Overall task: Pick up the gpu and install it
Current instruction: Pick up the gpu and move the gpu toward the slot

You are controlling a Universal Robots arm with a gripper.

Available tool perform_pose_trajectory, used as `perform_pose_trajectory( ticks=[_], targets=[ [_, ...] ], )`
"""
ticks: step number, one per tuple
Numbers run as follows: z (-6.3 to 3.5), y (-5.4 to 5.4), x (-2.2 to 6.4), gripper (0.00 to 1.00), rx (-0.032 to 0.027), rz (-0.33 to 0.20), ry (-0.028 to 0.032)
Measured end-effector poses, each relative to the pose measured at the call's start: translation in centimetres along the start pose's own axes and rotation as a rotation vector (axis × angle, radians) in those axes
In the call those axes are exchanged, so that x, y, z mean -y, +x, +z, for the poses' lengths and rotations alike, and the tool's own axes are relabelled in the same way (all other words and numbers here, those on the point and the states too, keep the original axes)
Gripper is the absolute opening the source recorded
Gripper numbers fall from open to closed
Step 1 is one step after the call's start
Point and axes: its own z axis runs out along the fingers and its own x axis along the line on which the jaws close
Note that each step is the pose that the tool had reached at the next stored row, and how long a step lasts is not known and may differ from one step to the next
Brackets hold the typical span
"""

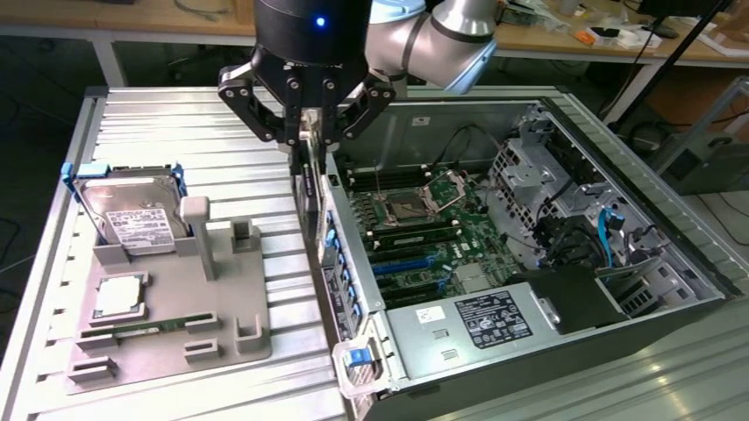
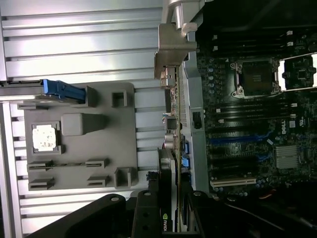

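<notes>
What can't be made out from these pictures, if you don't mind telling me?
The graphics card: edge-on in both views, so its fan face is hidden.
Its lower end, exterior view: runs along the computer case wall; contact cannot be told.
The hard drive label, exterior view: print too small to read.
The arm, exterior view: cut off by the top edge.

A ribbed silver aluminium tabletop (image 1: 175,123) is spreading across the foreground, bright light glaring off its slats. Behind it, a long pale wooden workbench (image 1: 117,17) on white metal legs is standing over dark grey floor (image 1: 35,79).
</notes>
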Motion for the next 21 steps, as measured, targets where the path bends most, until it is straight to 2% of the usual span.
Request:
perform_pose_trajectory(
  ticks=[21],
  targets=[
    [0.08,-2.6,-0.19,0.27,-0.0004,0.0,0.0001]
  ],
)
